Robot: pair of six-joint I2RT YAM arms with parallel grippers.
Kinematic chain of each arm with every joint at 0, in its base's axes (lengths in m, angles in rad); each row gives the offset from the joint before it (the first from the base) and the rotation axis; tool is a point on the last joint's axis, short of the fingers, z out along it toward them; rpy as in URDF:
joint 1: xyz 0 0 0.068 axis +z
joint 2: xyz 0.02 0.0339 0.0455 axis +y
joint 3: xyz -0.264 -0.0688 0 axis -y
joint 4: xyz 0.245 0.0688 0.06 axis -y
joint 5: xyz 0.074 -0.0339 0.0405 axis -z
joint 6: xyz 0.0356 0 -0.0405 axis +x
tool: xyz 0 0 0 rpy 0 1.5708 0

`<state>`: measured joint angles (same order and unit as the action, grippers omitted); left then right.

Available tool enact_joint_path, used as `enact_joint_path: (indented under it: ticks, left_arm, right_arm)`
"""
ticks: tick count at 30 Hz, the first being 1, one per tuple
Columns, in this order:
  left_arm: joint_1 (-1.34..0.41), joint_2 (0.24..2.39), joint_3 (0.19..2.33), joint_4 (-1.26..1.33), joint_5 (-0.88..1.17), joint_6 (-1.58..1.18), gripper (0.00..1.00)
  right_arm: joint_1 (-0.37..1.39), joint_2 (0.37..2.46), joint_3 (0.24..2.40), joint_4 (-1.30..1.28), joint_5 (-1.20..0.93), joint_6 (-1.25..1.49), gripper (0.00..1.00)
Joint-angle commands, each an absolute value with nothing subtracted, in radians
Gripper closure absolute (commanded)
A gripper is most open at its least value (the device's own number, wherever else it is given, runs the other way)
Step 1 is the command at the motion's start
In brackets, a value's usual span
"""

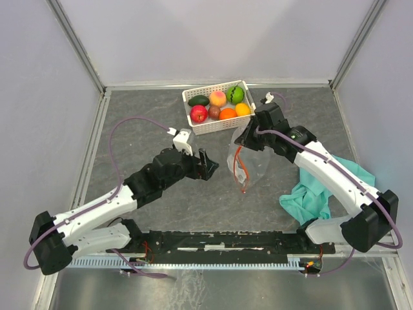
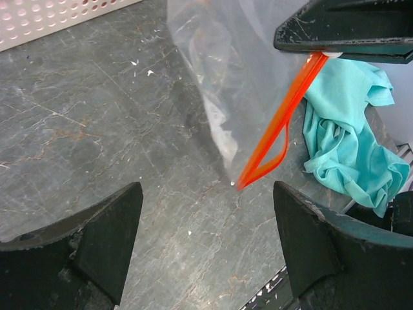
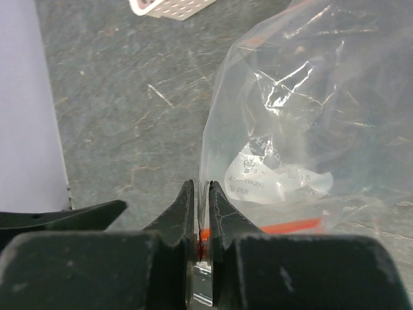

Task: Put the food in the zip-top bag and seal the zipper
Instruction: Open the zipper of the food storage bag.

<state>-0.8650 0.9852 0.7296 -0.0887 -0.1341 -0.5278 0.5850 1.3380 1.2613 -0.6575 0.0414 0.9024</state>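
a: where's the zip-top bag [image 1: 253, 160] right now?

b: middle of the table [image 1: 129, 129], just near of the white basket [image 1: 222, 126]. the right jaws have it by one edge, pinched almost fully together, with a sliver of the red zipper [image 2: 285, 108] showing between the tips in the right wrist view.

a: so the bag is up off the table?

b: yes. the clear plastic hangs from that pinch and sags down and nearward, and its low corner hangs clear of the table. the zipper runs down from the grip as a thin red strip that parts into a narrow loop near the bottom.

a: anything inside?

b: only a printed white patch showing through the plastic. i see none of the food [image 1: 219, 104] in it. all seven pieces sit in the basket: avocado, peach and melon along the far side, apple, brown fruit, orange and yellow fruit along the near side.

a: and the left jaws?

b: spread wide, holding nothing, well above the table just left of the bag and apart from it, pointed toward the zipper.

a: and that teal thing?

b: a teal cloth [image 1: 311, 197], crumpled on the table to the right of the bag, partly under the right arm.
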Motion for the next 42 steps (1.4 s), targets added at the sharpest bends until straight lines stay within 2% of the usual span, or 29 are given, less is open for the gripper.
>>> enact_joint_path:
  ticks: [1,13,23,34,42]
  left_arm:
    - [-0.925,1.028,0.726,0.029,-0.248,-0.539,0.12]
    - [-0.986,1.068,0.692,0.092,-0.319,-0.505,0.12]
    - [-1.073,1.139,0.614,0.184,-0.561,-0.499,0.13]
    - [-1.074,1.252,0.572,0.392,-0.636,-0.450,0.22]
    - [-1.074,1.224,0.591,0.341,-0.663,-0.413,0.49]
  right_arm:
    - [0.614,1.324,1.288,-0.554,0.003,0.975,0.97]
    - [0.632,1.326,1.312,-0.531,-0.005,1.001,0.91]
    - [0.635,1.344,1.294,-0.495,-0.033,1.024,0.90]
    - [0.638,1.345,1.279,-0.488,-0.038,1.034,0.90]
    - [0.638,1.337,1.277,-0.523,0.006,1.001,0.84]
